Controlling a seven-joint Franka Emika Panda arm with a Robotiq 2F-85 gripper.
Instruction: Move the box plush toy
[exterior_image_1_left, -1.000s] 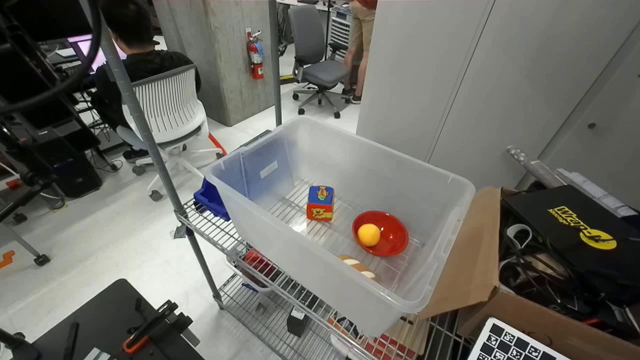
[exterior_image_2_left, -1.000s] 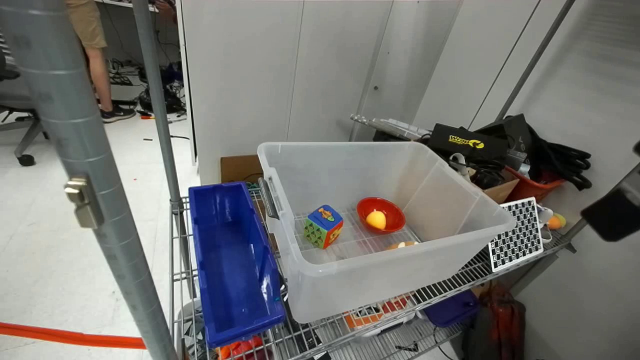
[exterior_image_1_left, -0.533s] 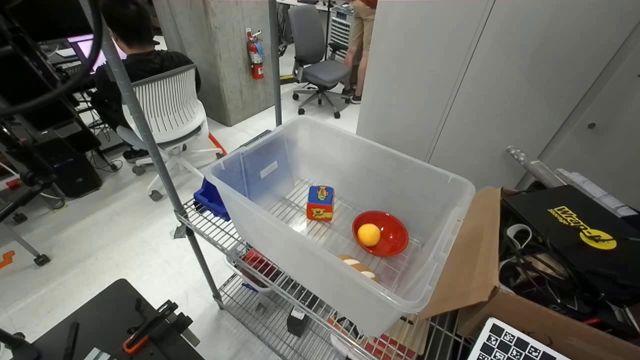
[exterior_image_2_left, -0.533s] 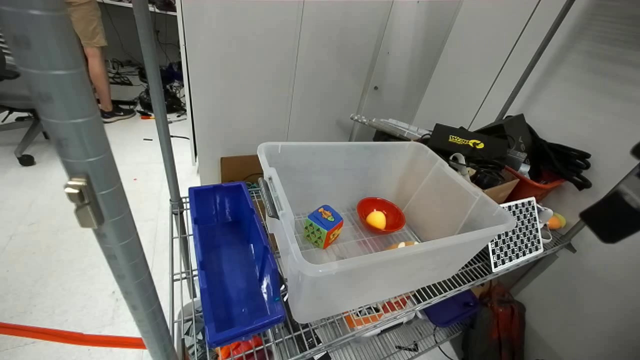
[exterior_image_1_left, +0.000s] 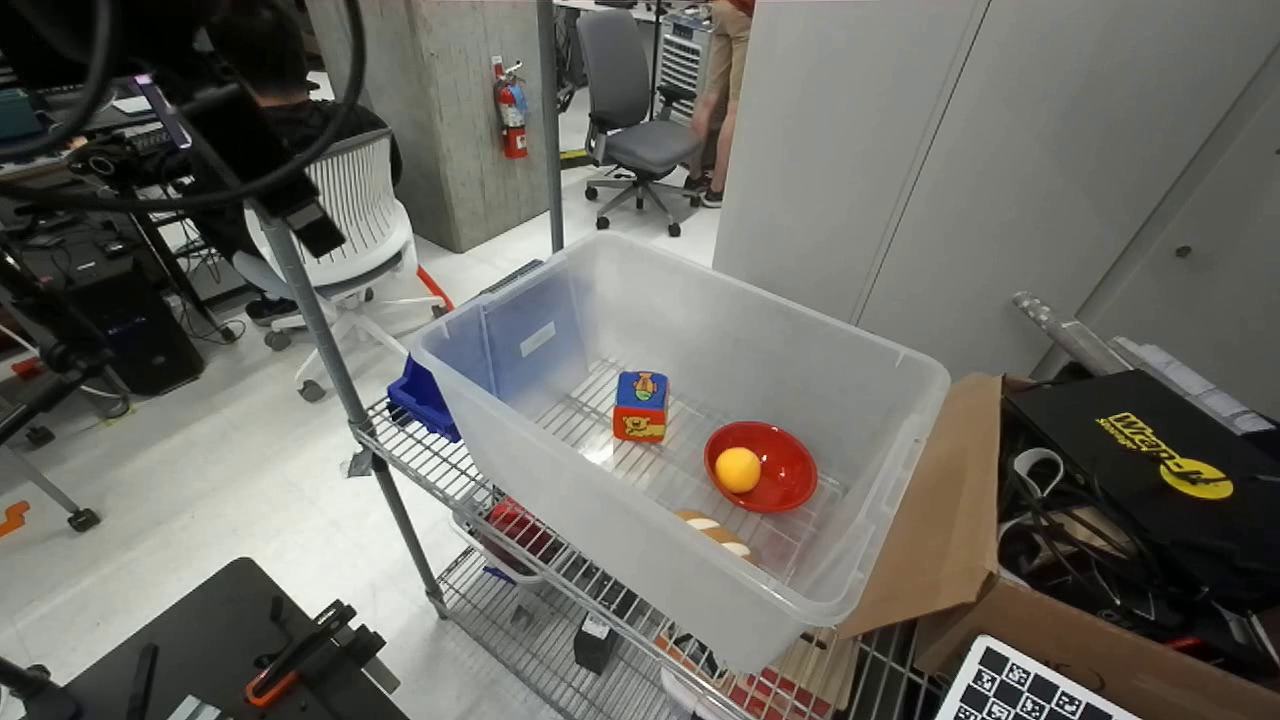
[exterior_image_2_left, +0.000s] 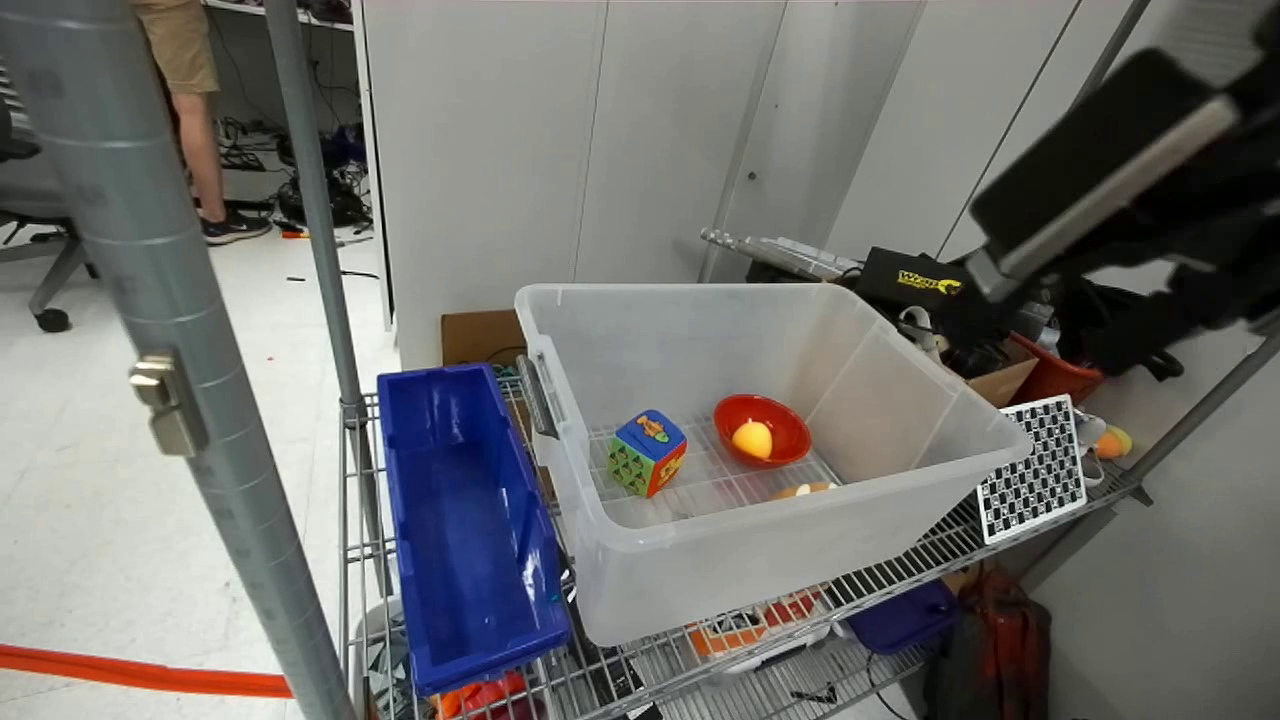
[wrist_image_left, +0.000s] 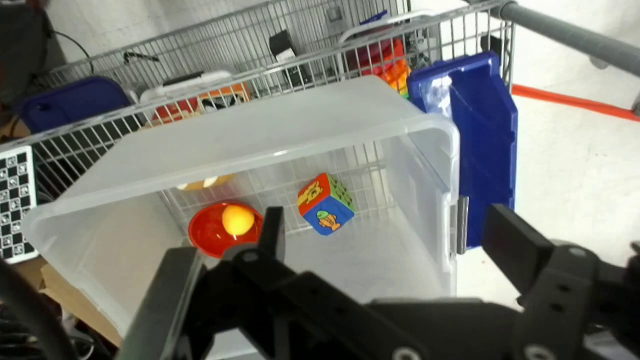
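End effector (wrist_image_left: 387, 227) spread wide, well apart from box toy (wrist_image_left: 326, 206).

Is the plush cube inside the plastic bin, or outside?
Inside: in both exterior views, the walls of the plastic bin surround the plush cube.

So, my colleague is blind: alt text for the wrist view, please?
A blue, red and green toy cube sits in a translucent bin, apart from a red bowl holding a yellow-orange ball. The open pincer looms in the foreground; a blue tray is beside the bin.
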